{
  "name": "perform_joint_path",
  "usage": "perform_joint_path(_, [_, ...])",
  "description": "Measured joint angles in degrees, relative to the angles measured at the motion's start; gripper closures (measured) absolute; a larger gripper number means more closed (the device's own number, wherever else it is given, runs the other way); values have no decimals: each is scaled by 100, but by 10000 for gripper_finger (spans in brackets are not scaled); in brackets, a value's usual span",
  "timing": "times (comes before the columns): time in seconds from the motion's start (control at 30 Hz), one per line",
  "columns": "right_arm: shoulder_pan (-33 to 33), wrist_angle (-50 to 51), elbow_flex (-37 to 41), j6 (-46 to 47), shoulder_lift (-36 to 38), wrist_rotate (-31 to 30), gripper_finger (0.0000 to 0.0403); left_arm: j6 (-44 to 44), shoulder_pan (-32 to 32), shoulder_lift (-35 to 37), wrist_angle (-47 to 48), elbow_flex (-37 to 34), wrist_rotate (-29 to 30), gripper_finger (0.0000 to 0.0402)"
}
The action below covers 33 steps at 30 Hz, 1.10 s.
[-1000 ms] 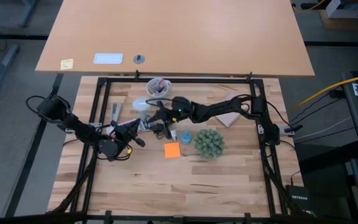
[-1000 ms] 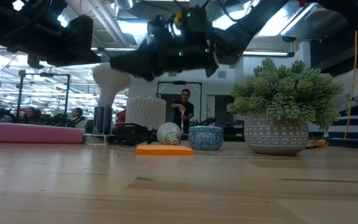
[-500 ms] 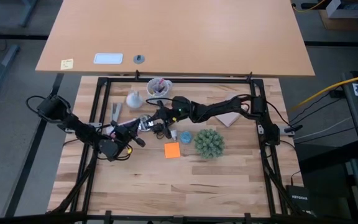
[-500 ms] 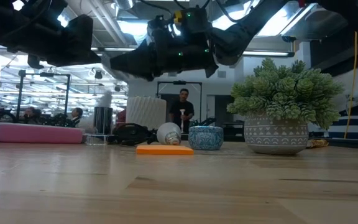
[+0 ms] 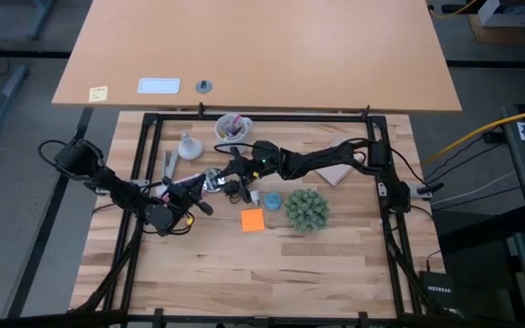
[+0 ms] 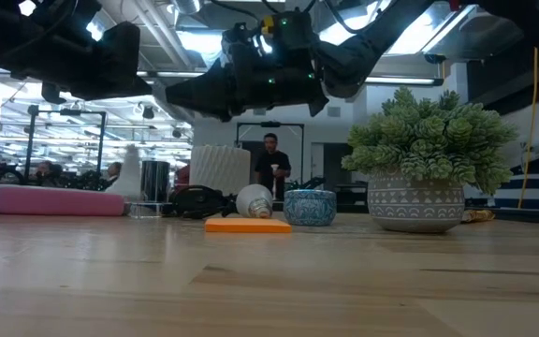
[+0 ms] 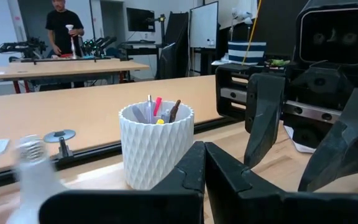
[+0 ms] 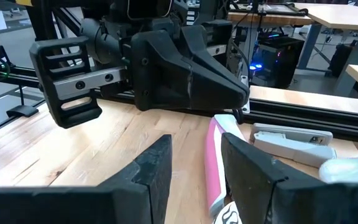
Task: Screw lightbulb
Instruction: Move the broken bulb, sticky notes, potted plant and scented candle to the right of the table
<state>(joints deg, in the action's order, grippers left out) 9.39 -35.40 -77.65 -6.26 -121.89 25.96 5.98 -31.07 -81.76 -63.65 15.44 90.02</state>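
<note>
overhead, the lightbulb (image 5: 188,146) stands on the table (image 5: 272,264) near its far left, dome down and grey base up, beside the cup of pens (image 5: 231,127) and clear of both arms. the right gripper (image 5: 219,175) reaches leftward over the middle of the table, its fingers apart and empty. the left gripper (image 5: 200,189) sits just beside it, fingers together, holding nothing. an orange sticky note (image 5: 252,220) and a potted plant (image 5: 306,210) lie nearer the front.

at table height, the lightbulb (image 6: 127,173) shows far back at left, blurred, with both arms hanging dark overhead.

from the left wrist, the lightbulb (image 7: 35,180) is close beside the cup of pens (image 7: 155,149).

from the right wrist, the fingers (image 8: 157,167) stand apart, facing the left gripper (image 8: 188,78).
</note>
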Motion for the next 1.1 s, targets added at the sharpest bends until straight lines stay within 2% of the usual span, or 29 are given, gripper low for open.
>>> perform_joint_path(0.37, [-7,166,-7,160,7,9,260,4,0,0,0,0,0,401])
perform_joint_path(0.43, [-54,406,-8,540,11,183,260,56,0,0,-3,0,0,401])
perform_joint_path(0.57, [-205,614,-7,804,56,966,260,-35,0,0,0,0,0,401])
perform_joint_path(0.67, [-368,547,-10,749,251,1027,260,-154,0,0,1,0,0,401])
perform_joint_path(0.8, [-615,842,-18,729,384,614,260,-309,0,0,1,0,0,401])
perform_joint_path(0.93, [-1037,1771,-13,726,378,54,260,-500,0,0,6,0,-2,401])
perform_joint_path(1.1, [-1658,2991,-4,725,374,-1585,260,-399,-6,0,6,0,-2,401])
